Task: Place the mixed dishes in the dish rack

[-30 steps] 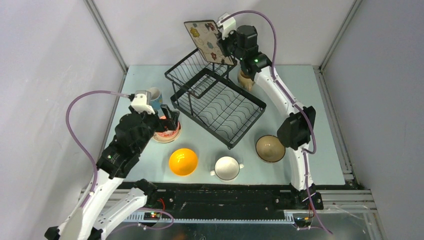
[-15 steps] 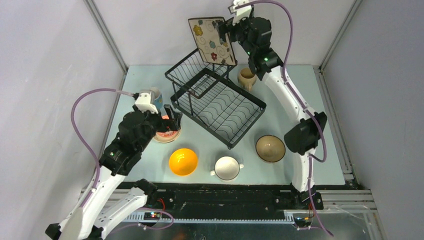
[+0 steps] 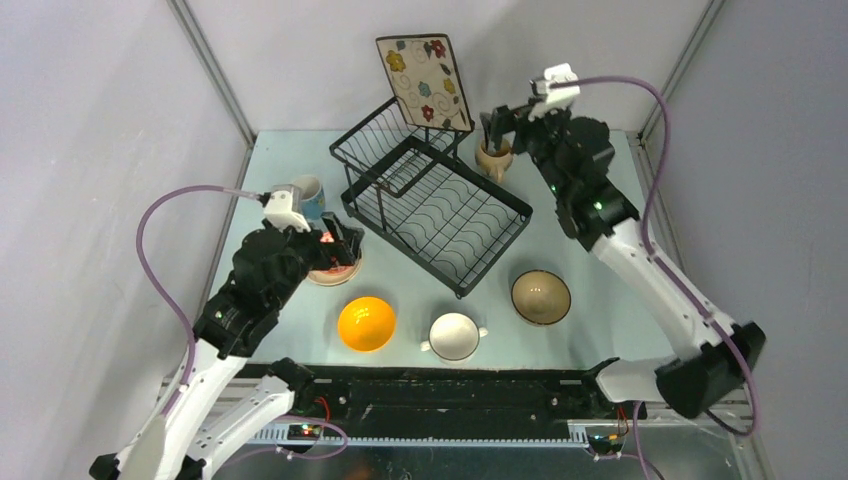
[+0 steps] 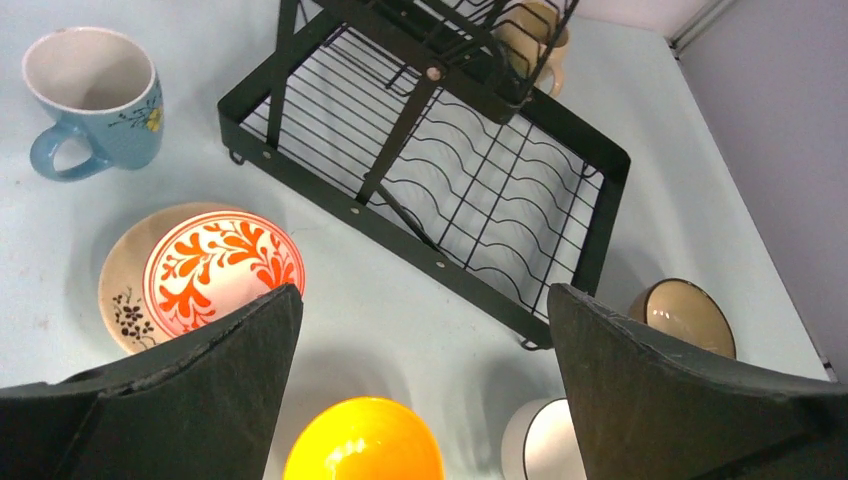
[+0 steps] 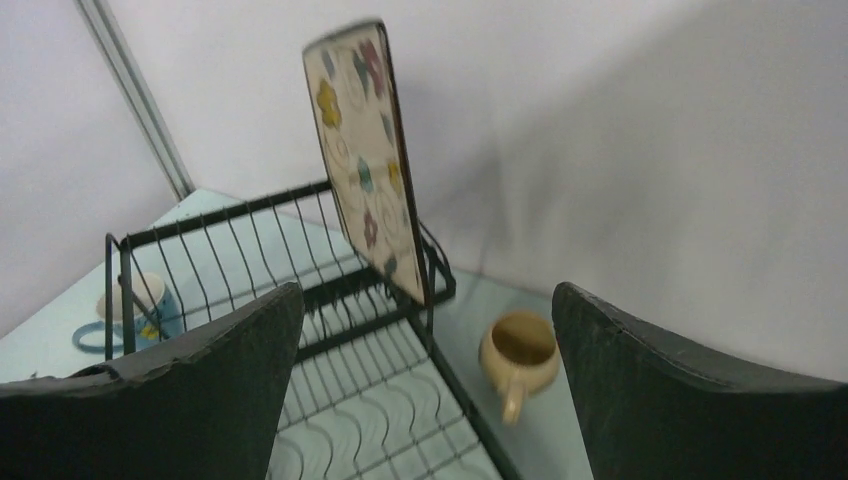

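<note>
While the square cream floral plate point(image 3: 425, 80) point(image 5: 365, 150) stands on edge, nearly upright, at the far end of the dish rack's point(image 3: 440, 215) point(image 5: 330, 290) raised basket, the right gripper point(image 3: 497, 122) point(image 5: 428, 290) hangs just to the plate's right. Its jaws are spread wide with nothing between them, and they are clear of the plate. From the right wrist camera, the plate stands ahead and slightly left of the gap between the fingers. The beige mug point(image 3: 492, 158) point(image 5: 520, 355) sits lower down on the table point(image 3: 600, 200), close beside the rack's far corner.

On the near left, the left gripper point(image 3: 340, 245) point(image 4: 422, 292) hovers with its jaws fully apart and empty. It is above the red-patterned bowl point(image 4: 222, 270), which rests on the cream round plate point(image 4: 125, 290) just left of the rack. The blue mug point(image 3: 308, 192) point(image 4: 95, 95) stands upright behind them.

Along the near edge, from left to right, lie the orange-yellow bowl point(image 3: 366, 323), the white two-handled bowl point(image 3: 454, 335) and the tan bowl point(image 3: 541, 297), all on the table outside the rack.
</note>
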Robot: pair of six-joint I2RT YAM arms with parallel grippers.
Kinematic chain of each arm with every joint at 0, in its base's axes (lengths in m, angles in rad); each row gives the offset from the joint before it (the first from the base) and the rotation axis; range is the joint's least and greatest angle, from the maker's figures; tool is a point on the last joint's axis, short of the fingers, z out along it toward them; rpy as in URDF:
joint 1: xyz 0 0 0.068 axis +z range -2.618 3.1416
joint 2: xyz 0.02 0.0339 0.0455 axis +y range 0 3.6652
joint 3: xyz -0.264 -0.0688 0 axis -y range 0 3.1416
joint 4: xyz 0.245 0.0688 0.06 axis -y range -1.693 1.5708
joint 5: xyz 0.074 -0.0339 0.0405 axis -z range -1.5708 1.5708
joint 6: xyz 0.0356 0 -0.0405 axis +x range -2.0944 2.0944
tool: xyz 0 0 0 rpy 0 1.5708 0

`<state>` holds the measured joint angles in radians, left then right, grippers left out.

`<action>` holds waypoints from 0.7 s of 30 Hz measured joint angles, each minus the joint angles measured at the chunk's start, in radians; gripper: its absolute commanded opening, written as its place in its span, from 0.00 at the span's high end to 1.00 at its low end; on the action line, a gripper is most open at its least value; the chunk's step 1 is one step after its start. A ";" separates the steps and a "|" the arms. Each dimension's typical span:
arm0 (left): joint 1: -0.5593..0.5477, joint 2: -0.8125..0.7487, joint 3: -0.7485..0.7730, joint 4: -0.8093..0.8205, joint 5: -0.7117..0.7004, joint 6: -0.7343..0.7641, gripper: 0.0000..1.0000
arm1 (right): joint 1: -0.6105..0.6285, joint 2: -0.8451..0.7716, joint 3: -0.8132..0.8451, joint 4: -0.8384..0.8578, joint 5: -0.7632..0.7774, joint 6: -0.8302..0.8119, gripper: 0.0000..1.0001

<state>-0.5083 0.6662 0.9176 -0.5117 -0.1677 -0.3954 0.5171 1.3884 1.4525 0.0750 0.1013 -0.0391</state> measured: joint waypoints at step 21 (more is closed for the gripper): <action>0.000 -0.033 -0.229 0.085 0.025 -0.229 0.00 | -0.077 -0.377 -0.519 -0.819 0.337 0.636 0.07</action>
<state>-0.5083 0.6334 0.6884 -0.4267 -0.1425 -0.6243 0.4400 1.0115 0.9337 -0.7437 0.4381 0.5972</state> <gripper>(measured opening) 0.996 0.954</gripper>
